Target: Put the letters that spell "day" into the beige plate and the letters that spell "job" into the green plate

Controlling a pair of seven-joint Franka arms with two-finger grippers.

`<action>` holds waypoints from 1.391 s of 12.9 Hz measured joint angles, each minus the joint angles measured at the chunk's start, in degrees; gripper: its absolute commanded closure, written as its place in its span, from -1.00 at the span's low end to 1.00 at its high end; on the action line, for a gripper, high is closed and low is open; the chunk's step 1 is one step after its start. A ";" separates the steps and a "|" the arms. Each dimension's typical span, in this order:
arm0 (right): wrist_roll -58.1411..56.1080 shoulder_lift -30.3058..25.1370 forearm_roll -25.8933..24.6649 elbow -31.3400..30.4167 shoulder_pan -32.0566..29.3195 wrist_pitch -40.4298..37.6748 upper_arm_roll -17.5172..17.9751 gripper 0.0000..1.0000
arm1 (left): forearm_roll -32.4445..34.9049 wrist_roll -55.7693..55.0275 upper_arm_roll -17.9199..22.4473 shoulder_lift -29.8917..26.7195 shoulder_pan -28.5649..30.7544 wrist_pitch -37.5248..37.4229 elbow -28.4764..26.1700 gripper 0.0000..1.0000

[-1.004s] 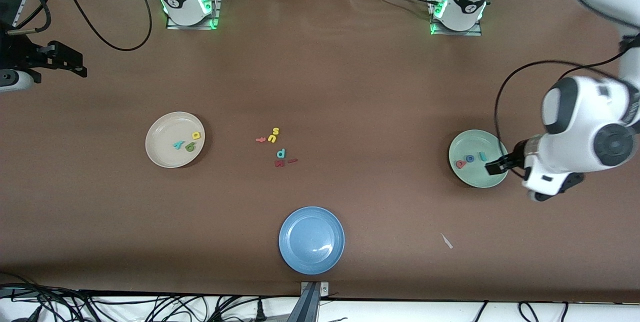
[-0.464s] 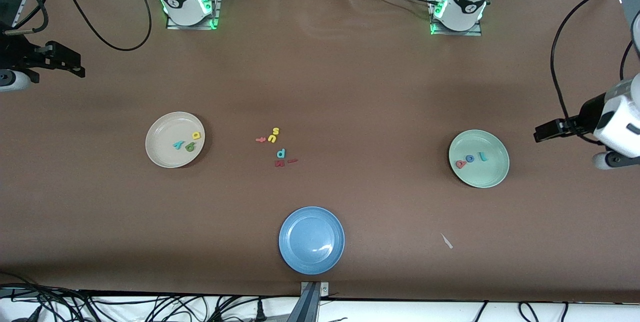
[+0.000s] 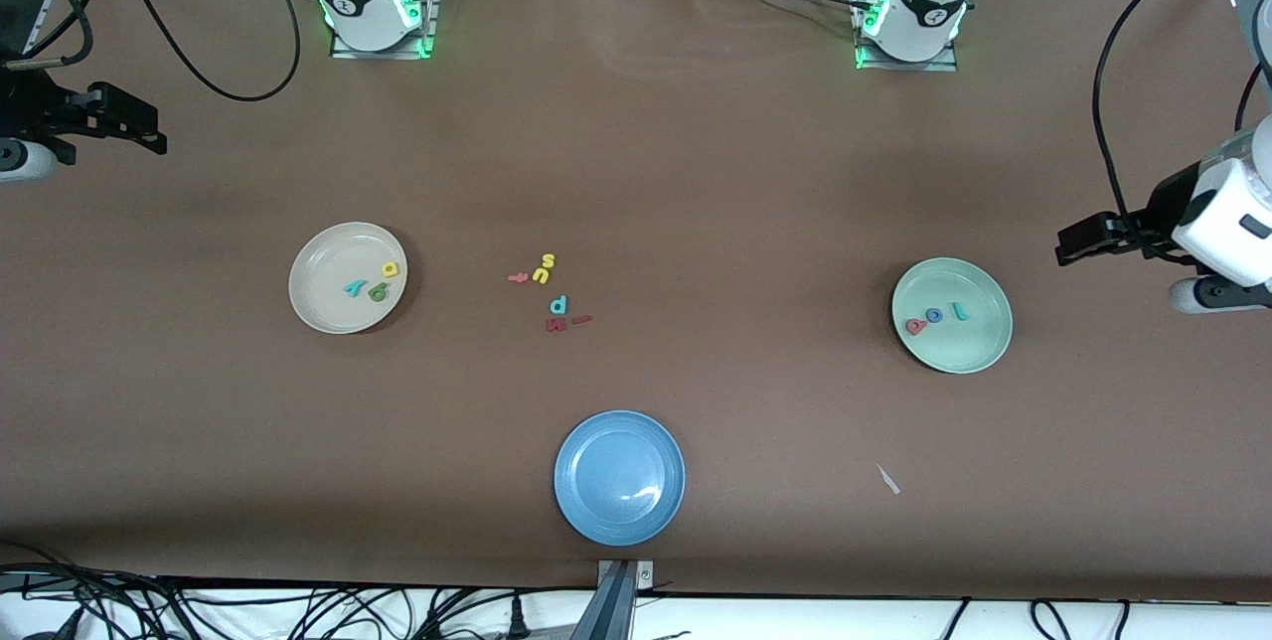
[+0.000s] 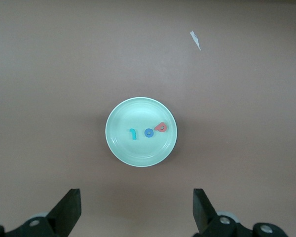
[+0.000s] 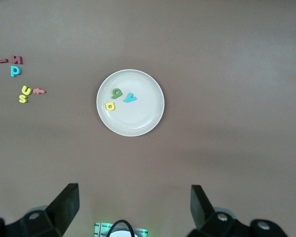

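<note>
left end effector [image 3: 1065, 249] raised, fingers apart, right end effector [image 3: 149, 128] likewise

The beige plate [image 3: 328, 307] sits flat toward the right arm's end of the table. Three foam letters lie inside it, close together: a yellow "d" [image 3: 391, 269], a green "a" [image 3: 377, 292] just nearer the front camera, and a light teal "y" [image 3: 354, 288] beside the green one. None overlaps another.

The green plate [image 3: 969, 347] sits flat toward the left arm's end. Its three letters lie in a short row across the middle: a salmon-red "b" [image 3: 915, 326], a blue "o" [image 3: 934, 316] and a teal "j" [image 3: 960, 311]. The "b" and "o" nearly touch; the "j" lies slightly apart.
</note>
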 measured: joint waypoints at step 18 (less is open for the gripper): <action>0.00 0.00 0.00 0.00 0.00 0.00 -0.16 -1.00 | -2.95 9.99 5.28 -0.03 -1.64 0.00 -1.14 -1.00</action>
